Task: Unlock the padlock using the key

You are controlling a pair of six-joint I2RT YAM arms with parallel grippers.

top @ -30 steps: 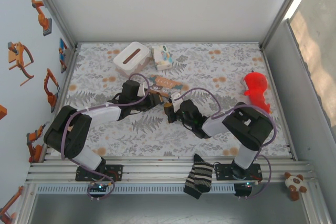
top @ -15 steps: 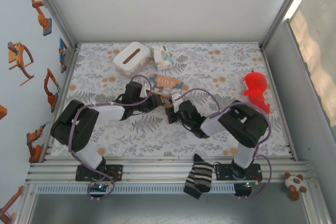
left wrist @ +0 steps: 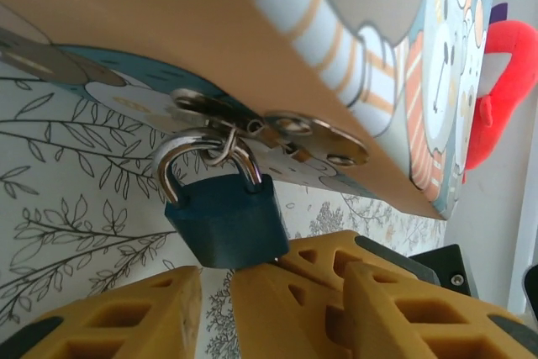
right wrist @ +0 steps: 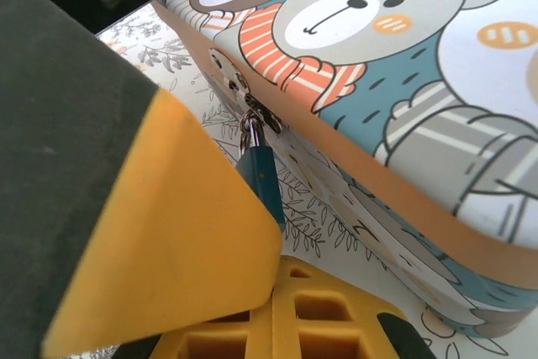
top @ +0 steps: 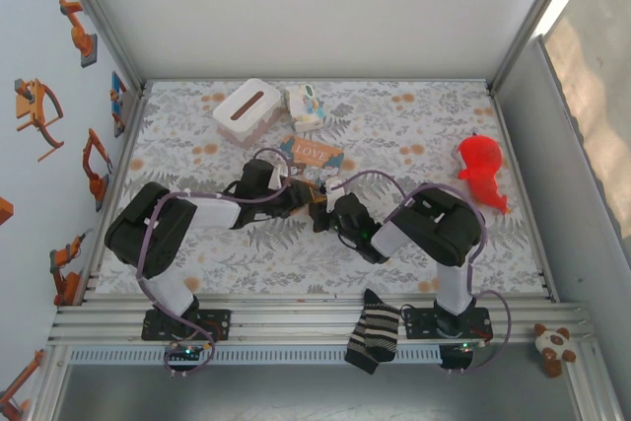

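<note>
Step in hand, as judged: presenting the key to the lock, shackle not yet released. The dark blue squarish metal padlock [left wrist: 225, 223] hangs by its silver shackle from the silver hasp [left wrist: 277, 128] on the near face of the brown cartoon-bear printed box lettered LOVE [top: 311, 152], which stands on the leaf-patterned table [top: 414, 135]. The left claw [top: 299, 196] and right claw [top: 322, 212] meet just beside that face. The right claw is fully closed; whether the key sits between its fingers cannot be told. The left claw is about half open and still opening, but whether it has hold of the padlock cannot be told either: yellow ribbed fingers [left wrist: 109, 317] crowd just under the lock body, one covering its lower corner. The next move calls for a steadied lock body and the key lined up with the keyway on its underside. The left wrist view gives the padlock face-on, shackle closed through the hasp ring. The right wrist view gives it edge-on against the box front. The top view supplies the converging arms but reduces the lock to a speck.
</note>
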